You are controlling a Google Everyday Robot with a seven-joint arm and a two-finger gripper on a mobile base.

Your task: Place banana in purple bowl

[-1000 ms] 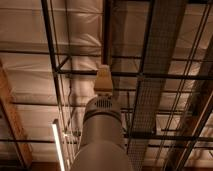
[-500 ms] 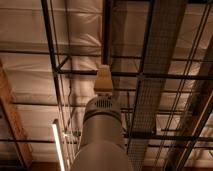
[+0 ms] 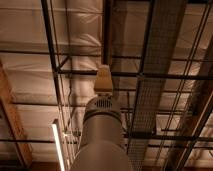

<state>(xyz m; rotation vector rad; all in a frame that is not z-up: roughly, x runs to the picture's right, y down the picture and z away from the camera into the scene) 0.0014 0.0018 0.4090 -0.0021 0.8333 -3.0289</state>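
Gripper (image 3: pixel 103 79) pointed straight up at the top of the arm (image 3: pixel 101 137), near the middle of the camera view, a pale beige piece seen from below against the ceiling. Whether it was apart or together could not be told from this angle, and nothing could be seen held in it. The arm rose from the bottom edge as a wide grey cylinder, narrowing to a rounded collar with a small slotted vent (image 3: pixel 102 103) just under the gripper.

The banana and the purple bowl were both outside the view, so their places could not be told; the camera looked upward only.

Behind the gripper, pale ceiling panels (image 3: pixel 25 30) with a soft sheen spread across the upper left. A dark horizontal steel bar (image 3: pixel 165 76) crossed behind the gripper's upper part and ran to the right edge. A dark rail (image 3: pixel 50 35) came down from the top left at a slant, with thin rods beside it. To the right of the arm, a wire-mesh cable tray (image 3: pixel 157 65) ran from the top right down toward the arm's shoulder. A lit fluorescent tube (image 3: pixel 58 147) glowed just left of the arm, near the bottom. A reddish wooden beam (image 3: pixel 12 125) slanted along the left edge, and another brown beam (image 3: pixel 200 110) slanted along the right edge, with thin dark conduits running beside it.
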